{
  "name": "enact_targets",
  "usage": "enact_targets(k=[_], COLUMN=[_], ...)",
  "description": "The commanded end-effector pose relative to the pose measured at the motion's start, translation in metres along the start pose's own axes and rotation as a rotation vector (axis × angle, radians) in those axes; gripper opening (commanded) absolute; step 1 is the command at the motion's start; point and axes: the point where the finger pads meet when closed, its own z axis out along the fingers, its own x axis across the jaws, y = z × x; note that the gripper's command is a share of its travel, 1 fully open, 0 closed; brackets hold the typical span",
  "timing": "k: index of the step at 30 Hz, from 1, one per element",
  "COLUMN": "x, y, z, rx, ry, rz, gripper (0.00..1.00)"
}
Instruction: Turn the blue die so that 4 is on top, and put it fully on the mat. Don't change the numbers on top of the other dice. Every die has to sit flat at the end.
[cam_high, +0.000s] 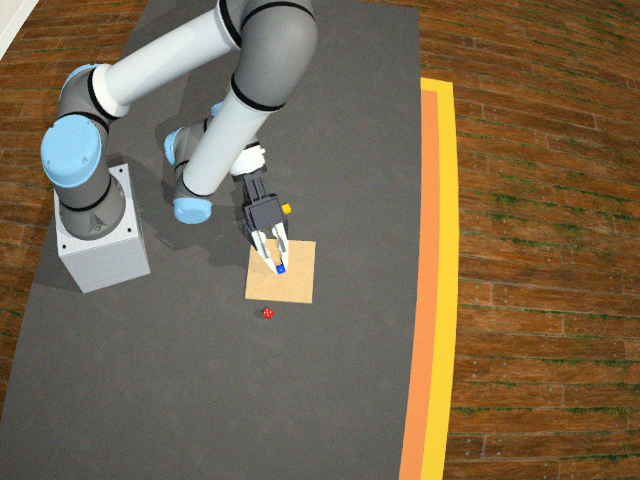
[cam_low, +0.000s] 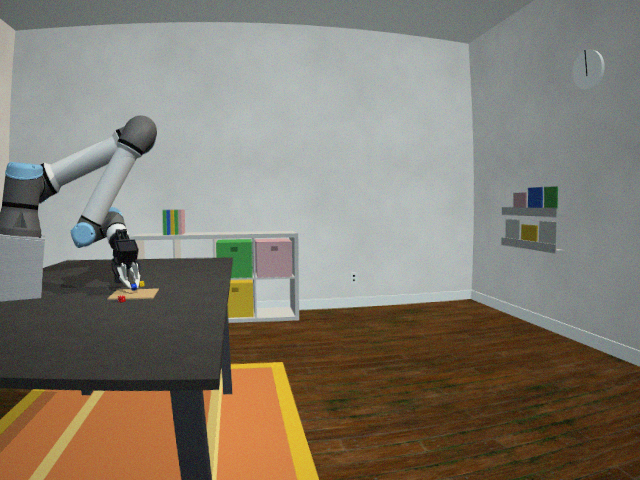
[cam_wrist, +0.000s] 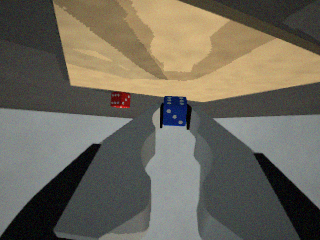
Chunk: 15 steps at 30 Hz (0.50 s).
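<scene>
Grasps the blue die (cam_high: 280, 269) (cam_low: 133, 287) (cam_wrist: 175, 114) in the hand (cam_high: 279, 268) (cam_low: 134, 285) (cam_wrist: 174, 105), over the tan mat (cam_high: 297, 281) (cam_low: 147, 293) (cam_wrist: 180, 45), well in from the edges of the worktop (cam_high: 336, 361) (cam_low: 113, 330) (cam_wrist: 30, 95). Shows three pips on one side to the wrist view. Leaves the red die (cam_high: 267, 313) (cam_low: 121, 298) (cam_wrist: 120, 99) just off the mat, farther from the worktop's right edge in the top view than the yellow die (cam_high: 286, 209) (cam_low: 141, 283).
</scene>
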Motion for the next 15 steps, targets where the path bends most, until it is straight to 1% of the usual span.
enact_targets(k=[1, 15], x=[0.0020, 0.0020], y=[-0.0036, -0.0081], z=[0.0023, 0.0054], rx=[-0.001, -0.001], ry=[0.004, 0.004], rz=[0.001, 0.001], gripper=[0.00, 0.00])
